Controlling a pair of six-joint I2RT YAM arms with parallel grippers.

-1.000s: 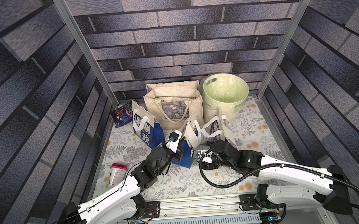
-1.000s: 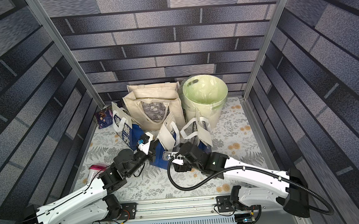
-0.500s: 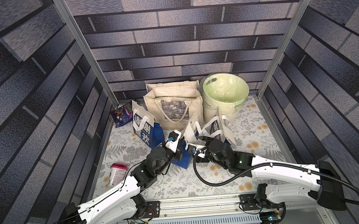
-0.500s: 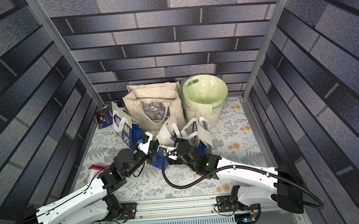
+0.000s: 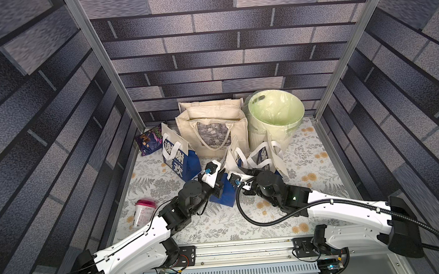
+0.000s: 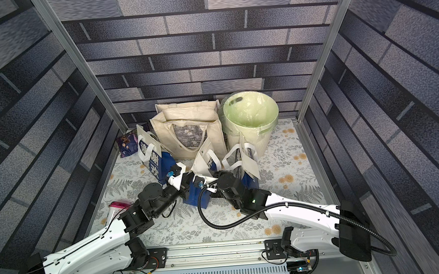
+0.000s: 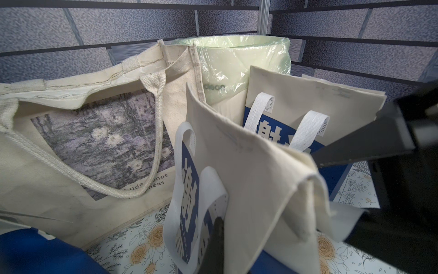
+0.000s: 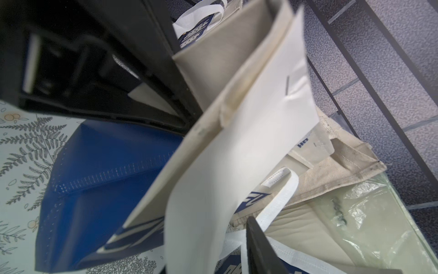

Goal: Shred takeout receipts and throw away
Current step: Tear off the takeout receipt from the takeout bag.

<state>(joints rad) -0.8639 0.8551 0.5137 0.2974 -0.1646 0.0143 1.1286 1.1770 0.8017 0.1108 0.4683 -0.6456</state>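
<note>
A takeout receipt (image 8: 248,154), a plain white slip, is stapled to the upper edge of the middle blue-and-white paper bag (image 5: 223,195) and hangs down curling. In the right wrist view it passes between the jaws of my right gripper (image 5: 231,177). One dark finger (image 8: 258,249) stands a little off the slip, the other is hidden behind it, so that gripper reads as open. My left gripper (image 5: 219,183) is shut on the same bag's wall (image 7: 256,180) from the opposite side. The lined green bin (image 5: 266,139) stands at the back right.
A canvas tote (image 5: 213,135) stands at the back middle. One more blue-and-white bag (image 5: 177,156) stands to the left and another (image 5: 264,155) right in front of the bin. A purple snack pack (image 5: 148,142) and a pink-lidded cup (image 5: 143,211) lie at the left.
My right arm has swung left up to the middle bag and its jaws have narrowed around the white slip. The left arm has kept its grip and place.
</note>
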